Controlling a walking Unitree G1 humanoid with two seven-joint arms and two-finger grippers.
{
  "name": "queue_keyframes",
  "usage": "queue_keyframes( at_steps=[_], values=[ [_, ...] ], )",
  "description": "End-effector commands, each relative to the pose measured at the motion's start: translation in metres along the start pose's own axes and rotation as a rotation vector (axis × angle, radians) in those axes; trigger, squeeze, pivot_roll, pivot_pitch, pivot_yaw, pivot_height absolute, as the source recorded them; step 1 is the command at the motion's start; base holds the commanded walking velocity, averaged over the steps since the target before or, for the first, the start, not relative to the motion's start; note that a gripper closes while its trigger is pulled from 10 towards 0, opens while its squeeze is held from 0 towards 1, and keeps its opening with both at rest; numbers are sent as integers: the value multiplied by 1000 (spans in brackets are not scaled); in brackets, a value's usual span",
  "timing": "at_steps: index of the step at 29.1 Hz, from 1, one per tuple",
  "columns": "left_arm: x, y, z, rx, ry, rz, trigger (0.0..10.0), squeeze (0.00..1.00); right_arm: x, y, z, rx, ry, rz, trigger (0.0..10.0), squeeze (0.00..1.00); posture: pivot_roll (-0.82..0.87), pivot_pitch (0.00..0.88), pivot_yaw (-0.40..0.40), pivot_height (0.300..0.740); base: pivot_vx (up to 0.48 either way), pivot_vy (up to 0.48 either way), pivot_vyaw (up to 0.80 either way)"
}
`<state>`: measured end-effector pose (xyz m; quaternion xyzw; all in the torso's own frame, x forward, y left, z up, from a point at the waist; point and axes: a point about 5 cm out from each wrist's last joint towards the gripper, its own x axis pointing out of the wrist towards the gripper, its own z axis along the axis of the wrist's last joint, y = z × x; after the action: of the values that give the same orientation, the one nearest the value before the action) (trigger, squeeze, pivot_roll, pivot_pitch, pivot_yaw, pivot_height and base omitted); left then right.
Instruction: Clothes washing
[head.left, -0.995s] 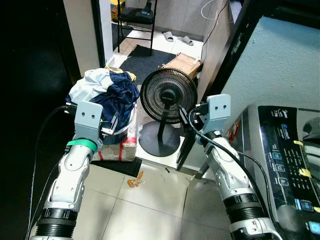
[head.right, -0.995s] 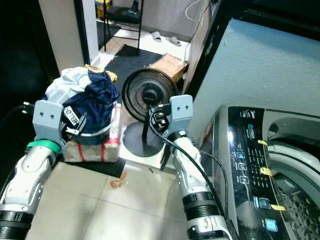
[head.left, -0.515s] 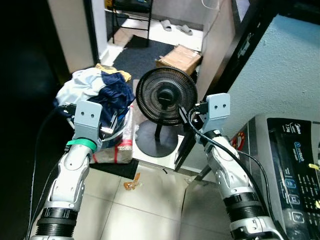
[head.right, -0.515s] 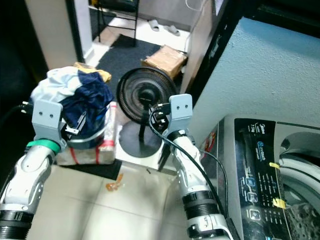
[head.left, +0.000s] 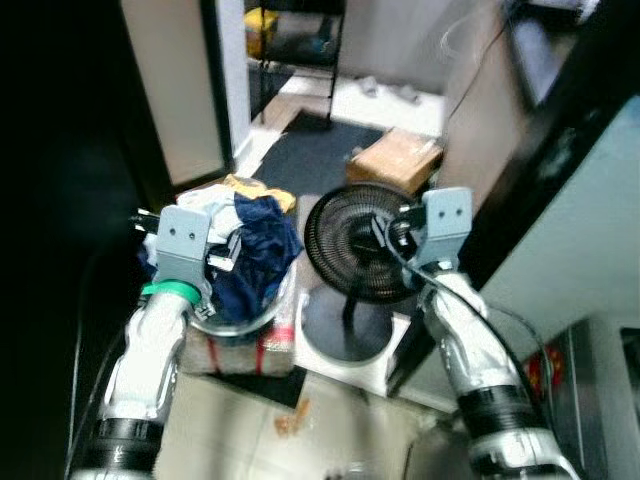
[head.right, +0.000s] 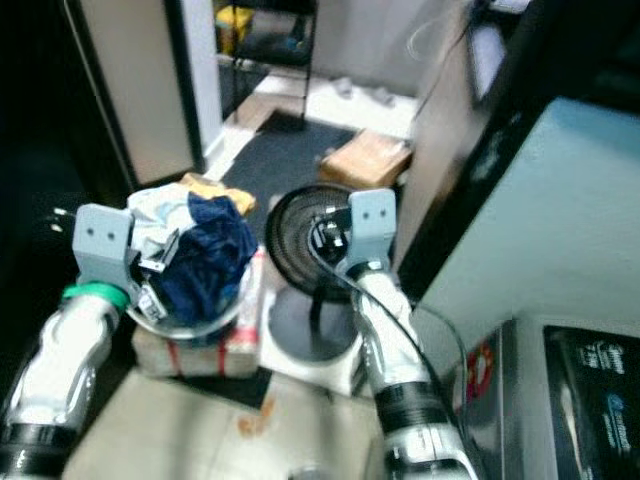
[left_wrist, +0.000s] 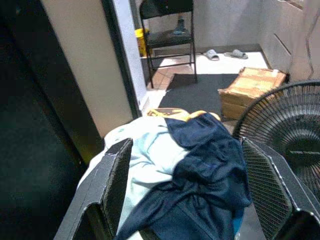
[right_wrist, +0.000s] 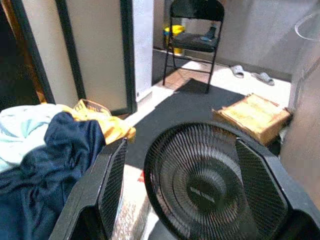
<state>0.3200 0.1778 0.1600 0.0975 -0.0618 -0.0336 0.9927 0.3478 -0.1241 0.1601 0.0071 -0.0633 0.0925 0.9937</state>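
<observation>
The left hand (left_wrist: 187, 200) hovers spread over the clothes pile (head.left: 245, 250); the right hand (right_wrist: 192, 195), also spread, faces the fan (head.left: 360, 238). Nothing is picked up or loaded yet.

You've got a black pedestal fan (head.left: 355, 243) on a round base, a cardboard box (right_wrist: 252, 116) on the floor behind it beside a dark mat (left_wrist: 202, 92). Black folding chair (right_wrist: 196, 30) further back, two slippers (left_wrist: 224, 53) near the wall, orange scrap (head.right: 252, 422) on the tiles.
</observation>
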Motion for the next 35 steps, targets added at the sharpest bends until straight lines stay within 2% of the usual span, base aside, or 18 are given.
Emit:
queue_keyframes(
  at_steps=[1,7,16,23,25,27,28,34,35],
  values=[
    [-3,2,-6,6,23,2,10000,0,-1,1,-3,17,10,5,10000,0,49,28,-67,740,480,0,0],
    [-3,1,-6,7,24,1,10000,0,-1,1,-4,0,15,9,10000,0,51,25,-67,740,480,0,267],
    [-2,1,-6,5,21,-2,10000,0,0,0,-1,33,2,-1,10000,0,48,21,-68,740,480,0,0],
    [2,1,-5,8,26,-25,10000,0,2,-9,1,43,-11,-37,10000,0,55,8,-23,740,429,0,0],
    [9,4,0,-2,30,-53,10000,0,5,-9,3,91,-32,-68,10000,0,64,4,23,740,296,0,0],
    [11,6,1,-12,34,-62,10000,0,6,-8,4,112,-37,-78,10000,0,65,3,27,740,247,0,0],
    [16,8,5,-43,37,-74,10000,0,6,-6,3,184,-42,-89,10000,0,68,4,41,740,0,0,0],
    [19,16,5,-81,59,-60,10000,0,4,-5,0,231,-38,-95,10000,0,72,12,64,740,0,0,0],
    [20,19,3,-66,73,-60,10000,0,3,-5,-2,228,-32,-99,10000,0,72,23,70,740,0,0,0]
  ],
)
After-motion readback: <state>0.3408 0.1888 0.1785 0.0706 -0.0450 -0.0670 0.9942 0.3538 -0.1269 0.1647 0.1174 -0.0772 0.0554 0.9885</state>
